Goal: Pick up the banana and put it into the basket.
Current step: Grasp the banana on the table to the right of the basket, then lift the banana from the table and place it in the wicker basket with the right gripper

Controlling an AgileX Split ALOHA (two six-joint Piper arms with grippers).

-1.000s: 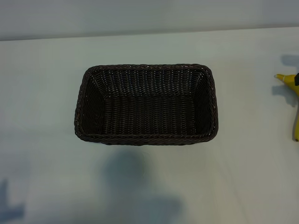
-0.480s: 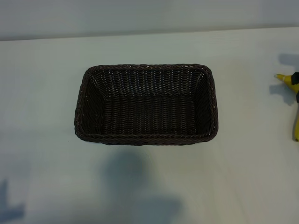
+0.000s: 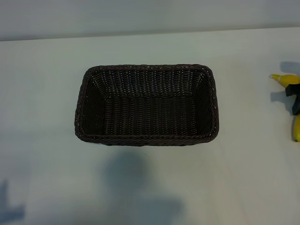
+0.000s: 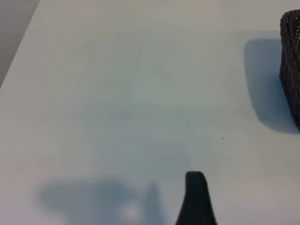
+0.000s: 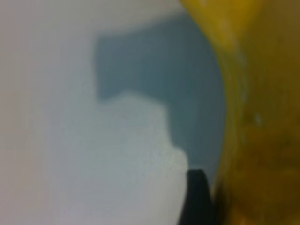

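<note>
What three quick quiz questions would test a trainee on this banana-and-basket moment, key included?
1. True or false: the banana already lies inside the basket.
2. The dark finger crossing the banana belongs to which gripper? A) left B) right
3. Fill in: the banana lies on the table to the basket's ____ side in the exterior view.

Key: 1 false, the basket is empty and the banana sits at the picture's right edge. 2 B; the right wrist view shows the banana close beside its finger. 3 right.

Empty basket (image 3: 146,105) mid-table (image 3: 47,93), banana (image 3: 294,112) at right edge, black fingers (image 3: 293,96) across it
</note>
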